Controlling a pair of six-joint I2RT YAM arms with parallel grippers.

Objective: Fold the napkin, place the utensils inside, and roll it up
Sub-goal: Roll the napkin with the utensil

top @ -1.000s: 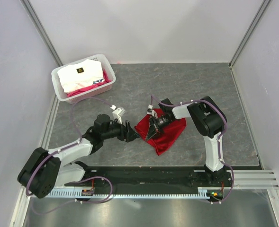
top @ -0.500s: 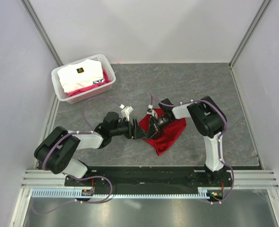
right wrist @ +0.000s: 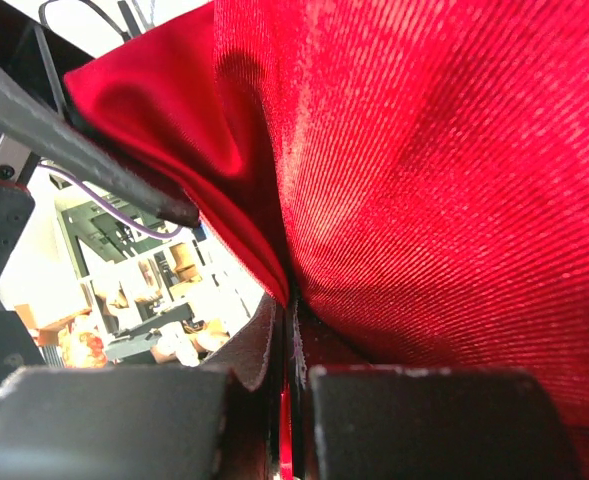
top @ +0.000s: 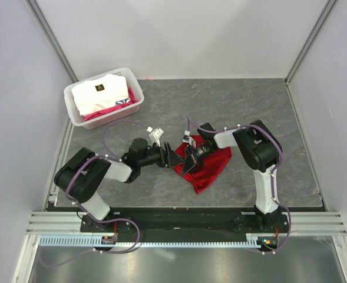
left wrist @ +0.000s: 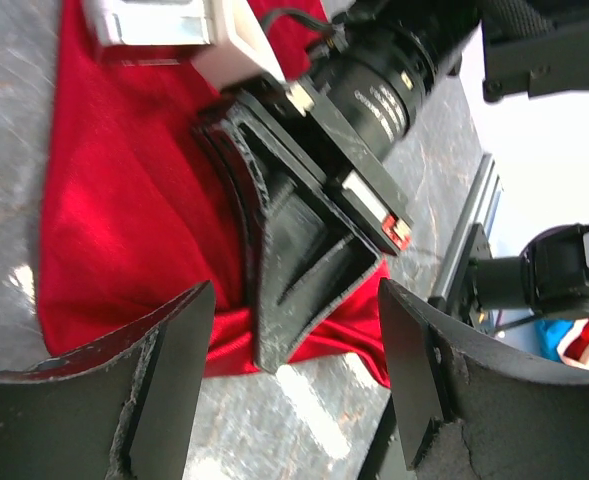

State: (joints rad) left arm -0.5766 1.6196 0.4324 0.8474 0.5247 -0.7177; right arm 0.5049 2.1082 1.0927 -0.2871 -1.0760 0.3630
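The red napkin (top: 207,164) lies bunched on the grey table, right of centre. My right gripper (top: 188,159) is shut on the napkin's left edge, and in the right wrist view the red cloth (right wrist: 434,180) fills the right and upper part of the frame and runs down between the closed fingertips (right wrist: 259,355). My left gripper (top: 175,159) is open and points right, just left of that pinched edge. In the left wrist view its two fingers stand on either side of the right gripper's tip (left wrist: 299,300) and the napkin's (left wrist: 124,200) hem, touching neither. The utensils are out of view.
A white plastic basket (top: 69,104) holding white and pink folded fabric (top: 100,94) stands at the back left. A black rail (top: 179,218) runs along the near edge by the arm bases. Pale walls close in the table on three sides.
The left arm has swung right and reached toward the napkin, bringing its open gripper up to the right gripper's tip. The right arm and the napkin have not moved.
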